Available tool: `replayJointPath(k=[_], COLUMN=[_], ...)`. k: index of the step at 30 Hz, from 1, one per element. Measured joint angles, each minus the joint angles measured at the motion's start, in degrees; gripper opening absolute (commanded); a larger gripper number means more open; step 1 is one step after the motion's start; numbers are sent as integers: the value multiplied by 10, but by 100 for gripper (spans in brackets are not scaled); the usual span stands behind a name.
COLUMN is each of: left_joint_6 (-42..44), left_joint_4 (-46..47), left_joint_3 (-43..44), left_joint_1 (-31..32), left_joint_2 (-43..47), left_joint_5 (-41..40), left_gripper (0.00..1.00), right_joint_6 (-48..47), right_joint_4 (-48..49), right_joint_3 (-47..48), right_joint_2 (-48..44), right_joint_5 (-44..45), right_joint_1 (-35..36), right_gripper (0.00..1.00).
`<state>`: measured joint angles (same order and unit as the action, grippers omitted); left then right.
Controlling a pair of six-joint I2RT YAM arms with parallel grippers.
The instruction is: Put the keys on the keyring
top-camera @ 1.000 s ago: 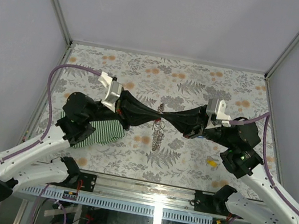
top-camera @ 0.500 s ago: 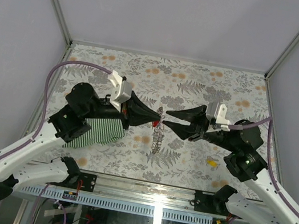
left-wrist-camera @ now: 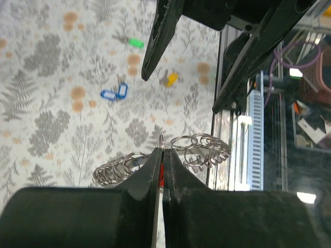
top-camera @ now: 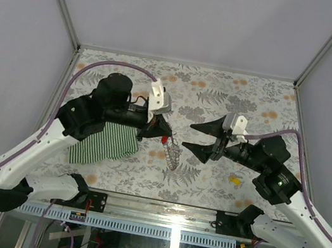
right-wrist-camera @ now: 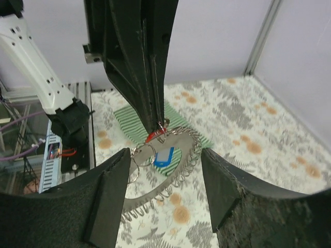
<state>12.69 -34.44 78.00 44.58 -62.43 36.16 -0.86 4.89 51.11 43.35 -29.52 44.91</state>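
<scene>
Two fingers of the left gripper [left-wrist-camera: 161, 157] are pressed tight together; a thin red key [right-wrist-camera: 151, 137] is pinched between them, right at the tips. The keyring [left-wrist-camera: 199, 149] hangs at those same tips, just beside the red key; it is a loose silver loop with lots of little wire curls along its edge. In the right wrist view a blue key [right-wrist-camera: 164, 155] shows inside the loop; I cannot tell if it hangs on the ring or lies under it.

The right gripper [top-camera: 187, 135] points at the ring from the other side; its two fingers are spread wide apart and hold nothing; they do not touch the ring.

Further out, on the flowery table [top-camera: 223, 89], lie more keys; two blue keys [left-wrist-camera: 115, 94] sit side by side, a yellow key [top-camera: 234, 180] lies near the right arm, and a green key [left-wrist-camera: 135, 43] lies well apart. A green striped cloth [top-camera: 101, 145] lies under the left arm.
</scene>
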Motion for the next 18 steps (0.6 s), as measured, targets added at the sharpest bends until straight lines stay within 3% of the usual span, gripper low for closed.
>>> replayJointPath(k=[9,13,18], left_joint_6=[48,61,65], left_joint_4=[-199,-270,-348], left_joint_3=[117,172,229], left_joint_1=[0,1,35], left_joint_2=[-108,-155,-204], left_joint_5=[-44,-67,-137], left_gripper=[0,0,0], right_joint_6=[26,72,156], right_joint_4=[-63,-21,108], right_joint_3=[-4,-38,-107], right_joint_2=[34,49,76], right_joint_5=[-4,-78,-173], right_joint_1=[-16,-73,-104], right_gripper=[58,58,58])
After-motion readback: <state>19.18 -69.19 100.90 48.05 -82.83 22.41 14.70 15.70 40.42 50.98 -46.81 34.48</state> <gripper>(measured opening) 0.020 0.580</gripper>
